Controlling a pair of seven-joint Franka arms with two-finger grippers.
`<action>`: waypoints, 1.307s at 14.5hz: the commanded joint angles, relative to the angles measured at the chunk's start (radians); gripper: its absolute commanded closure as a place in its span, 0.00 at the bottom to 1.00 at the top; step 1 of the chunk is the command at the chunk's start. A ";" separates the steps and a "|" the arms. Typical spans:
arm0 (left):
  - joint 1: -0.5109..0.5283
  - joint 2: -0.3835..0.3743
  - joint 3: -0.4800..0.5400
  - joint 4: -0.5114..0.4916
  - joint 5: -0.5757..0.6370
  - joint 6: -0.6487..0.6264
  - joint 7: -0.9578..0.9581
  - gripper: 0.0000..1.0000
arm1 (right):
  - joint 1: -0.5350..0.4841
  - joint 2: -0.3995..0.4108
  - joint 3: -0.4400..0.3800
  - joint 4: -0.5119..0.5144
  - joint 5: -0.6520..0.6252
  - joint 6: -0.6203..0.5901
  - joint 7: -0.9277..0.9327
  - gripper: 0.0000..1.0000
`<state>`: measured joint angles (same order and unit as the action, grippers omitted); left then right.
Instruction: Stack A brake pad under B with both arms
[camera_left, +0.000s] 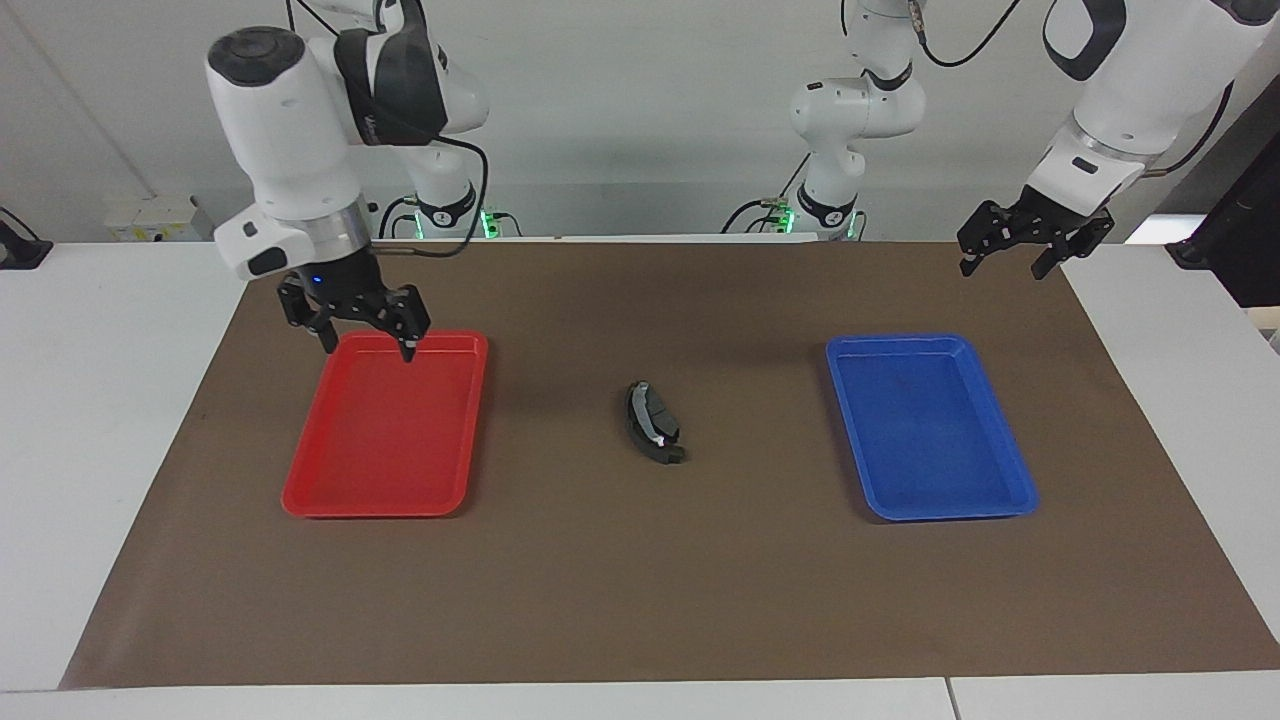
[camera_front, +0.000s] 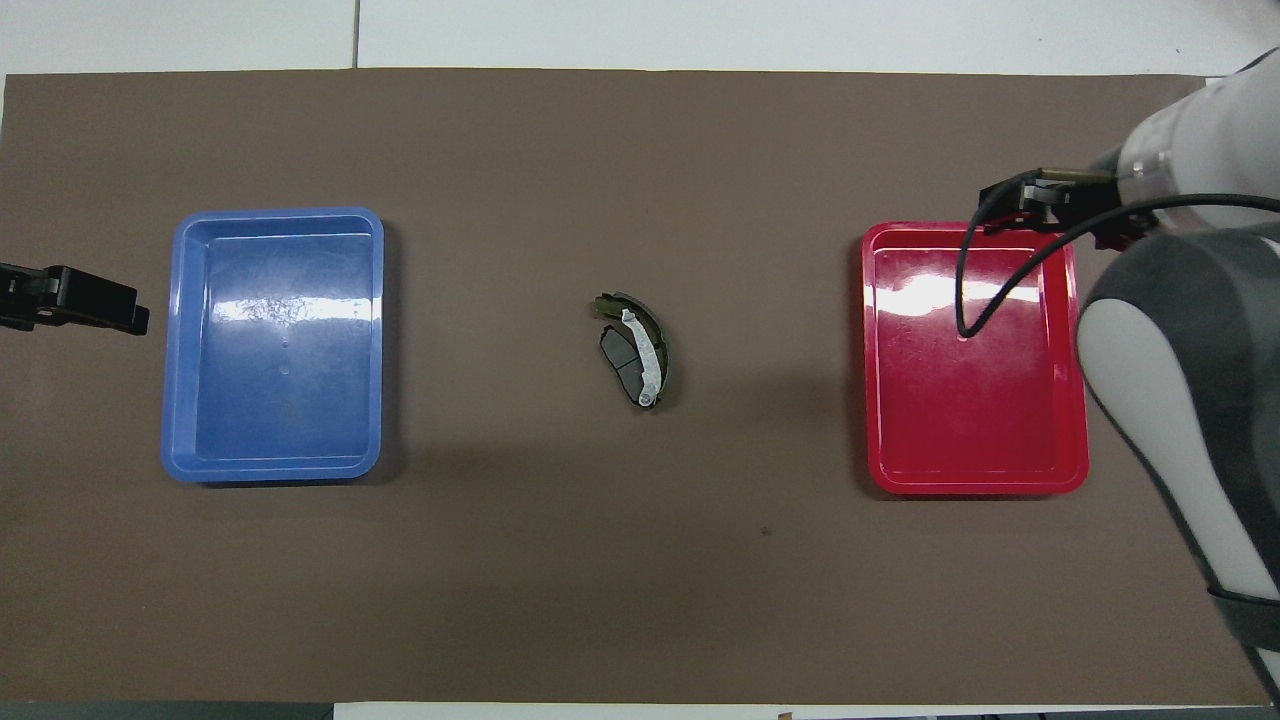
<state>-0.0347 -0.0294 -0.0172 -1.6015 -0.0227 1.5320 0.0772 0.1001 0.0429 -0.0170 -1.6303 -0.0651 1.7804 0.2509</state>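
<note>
1. Grippers both hang empty with fingers spread: the right gripper (camera_left: 365, 325) over the red tray, the left gripper (camera_left: 1030, 240) over the mat (camera_left: 640, 590) past the blue tray (camera_left: 935, 505).
2. Pad B (camera_left: 643, 425) lies mid-mat between the trays, touching pad A (camera_left: 664, 421) (which one is on top is unclear).
</note>
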 joint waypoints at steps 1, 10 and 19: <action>0.002 -0.020 0.002 -0.020 0.012 0.002 -0.011 0.02 | -0.048 -0.055 0.009 0.009 -0.007 -0.106 -0.067 0.00; 0.002 -0.020 0.002 -0.020 0.012 0.000 -0.011 0.02 | -0.077 -0.032 0.003 0.153 0.016 -0.332 -0.075 0.00; 0.001 -0.020 0.002 -0.020 0.012 0.002 -0.011 0.02 | -0.039 -0.072 -0.055 0.070 0.030 -0.325 -0.073 0.00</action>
<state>-0.0345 -0.0294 -0.0168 -1.6015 -0.0227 1.5320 0.0759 0.0676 -0.0080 -0.0637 -1.5280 -0.0537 1.4582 0.1960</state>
